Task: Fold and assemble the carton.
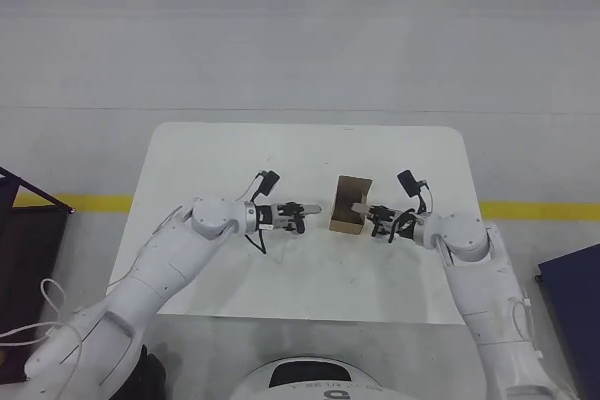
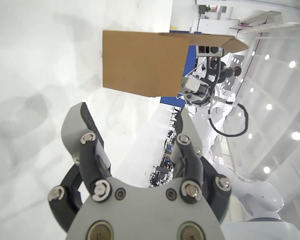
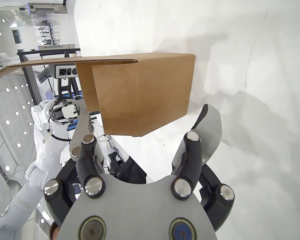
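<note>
Left gripper (image 2: 133,109) — fingers spread, holding nothing — faces one side wall of the brown carton (image 2: 142,63), near it but apart. Right gripper (image 3: 146,112), fingers likewise spread, sits at the opposite side with the carton's near corner lying between them, not pinched. The carton stands, top flaps open, near the middle of the white table (image 1: 300,150), between the two grippers.

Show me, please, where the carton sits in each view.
Top view: carton mid-table, between left end effector and right end effector.
Left wrist view: carton ahead of the open left end effector, apart.
Right wrist view: carton close ahead of the open right end effector.
Shared landmark: white table.
</note>
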Available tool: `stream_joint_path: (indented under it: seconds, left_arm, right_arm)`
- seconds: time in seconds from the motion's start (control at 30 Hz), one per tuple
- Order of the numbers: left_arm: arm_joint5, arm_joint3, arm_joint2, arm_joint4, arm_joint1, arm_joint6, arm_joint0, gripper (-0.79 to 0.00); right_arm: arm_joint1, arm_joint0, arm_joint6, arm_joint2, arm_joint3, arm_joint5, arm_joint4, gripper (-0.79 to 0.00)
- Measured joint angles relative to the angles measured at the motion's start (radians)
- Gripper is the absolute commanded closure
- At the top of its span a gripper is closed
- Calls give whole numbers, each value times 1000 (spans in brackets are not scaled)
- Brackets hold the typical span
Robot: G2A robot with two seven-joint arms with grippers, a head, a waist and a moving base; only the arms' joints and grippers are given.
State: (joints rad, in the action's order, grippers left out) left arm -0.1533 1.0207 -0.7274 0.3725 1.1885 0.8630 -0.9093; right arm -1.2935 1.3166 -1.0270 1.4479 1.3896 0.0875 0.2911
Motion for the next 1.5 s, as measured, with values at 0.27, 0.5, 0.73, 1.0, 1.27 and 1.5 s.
stream_joint_path:
  seconds: [0.27,0.5,0.73,1.0,1.27,1.5]
  left_arm:
    - [5,-51,37,-13,37,13,54,-529]
    - [2,-85,56,-26,60,14,71,-517]
    - [-5,-100,57,-34,74,13,77,-508]
    - [-11,-96,41,-42,78,21,71,-483]
    - [-2,-85,33,-59,83,26,65,-468]
    - [3,-86,24,-72,87,34,65,-409]
  right_arm:
    - [4,-71,-33,-29,-125,-31,-55,-760]
    - [7,-108,-28,-62,-184,-33,-56,-767]
    - [15,-102,-22,-67,-167,-45,-72,-779]
    - [36,-45,-42,1,-108,-85,-151,-723]
    - [35,-108,-47,-68,-188,-32,-122,-643]
    - [36,-149,-57,-117,-238,-12,-102,-391]
